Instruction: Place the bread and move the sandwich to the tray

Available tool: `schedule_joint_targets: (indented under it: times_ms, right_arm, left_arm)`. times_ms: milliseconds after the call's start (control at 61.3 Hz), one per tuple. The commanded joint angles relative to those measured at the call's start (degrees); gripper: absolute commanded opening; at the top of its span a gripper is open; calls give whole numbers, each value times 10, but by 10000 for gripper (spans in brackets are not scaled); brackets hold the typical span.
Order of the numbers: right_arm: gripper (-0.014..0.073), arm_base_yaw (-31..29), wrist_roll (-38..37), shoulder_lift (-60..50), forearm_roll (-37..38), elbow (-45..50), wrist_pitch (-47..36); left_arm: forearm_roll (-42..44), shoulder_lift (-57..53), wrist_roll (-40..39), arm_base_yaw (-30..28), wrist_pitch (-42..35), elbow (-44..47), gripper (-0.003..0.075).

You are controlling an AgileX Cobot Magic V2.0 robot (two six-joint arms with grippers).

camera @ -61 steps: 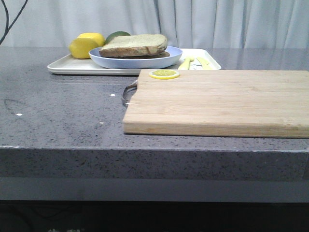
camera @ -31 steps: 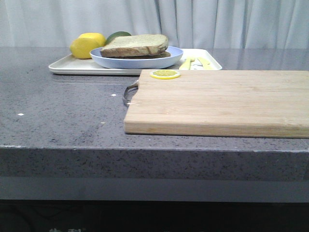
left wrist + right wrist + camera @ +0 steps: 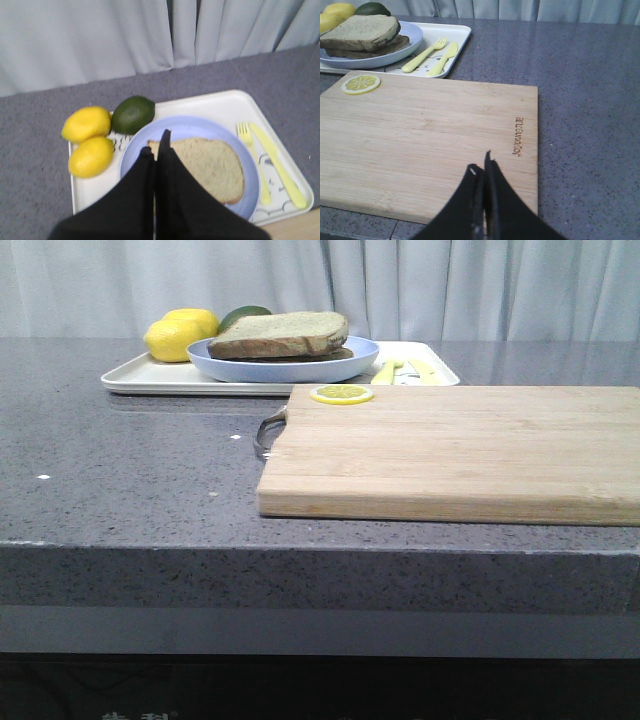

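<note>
The sandwich (image 3: pixel 281 335) sits on its pale blue plate (image 3: pixel 283 366), which rests on the white tray (image 3: pixel 160 378) at the far side of the grey countertop (image 3: pixel 130 480). Two lemons (image 3: pixel 89 144) and a green avocado (image 3: pixel 132 114) lie on the tray just beside the plate, a yellow fork (image 3: pixel 253 161) and knife (image 3: pixel 277 164) on its other side. The left gripper (image 3: pixel 157 150) hovers above the plate, fingers pressed together, holding nothing. The right gripper (image 3: pixel 481 175) hangs over the wooden cutting board (image 3: pixel 430 135), likewise closed and empty. A lemon slice (image 3: pixel 360 84) lies on the board's far corner.
</note>
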State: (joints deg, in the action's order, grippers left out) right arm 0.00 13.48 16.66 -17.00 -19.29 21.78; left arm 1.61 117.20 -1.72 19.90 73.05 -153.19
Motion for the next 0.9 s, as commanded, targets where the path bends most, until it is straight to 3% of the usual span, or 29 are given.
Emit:
schedule_joint_targets:
  times_ms: [0, 196, 343, 702, 881]
  right_arm:
    - [-85, -4, 0, 3, 0, -16, -46]
    - [-85, -4, 0, 3, 0, -16, -46]
    - [-85, -4, 0, 3, 0, -16, -46]
    - [-85, -4, 0, 3, 0, -16, -46]
    - [-85, -4, 0, 3, 0, -16, -46]
  left_arm:
    - [56, -73, -7, 13, -11, 96, -19]
    - [106, -200, -19, -4, -13, 332, -19]
    - [108, -300, -33, -52, -58, 475, -19]
    - [103, -541, -55, -131, -249, 802, -19]
    - [94, -708, -55, -139, -423, 1007, -19]
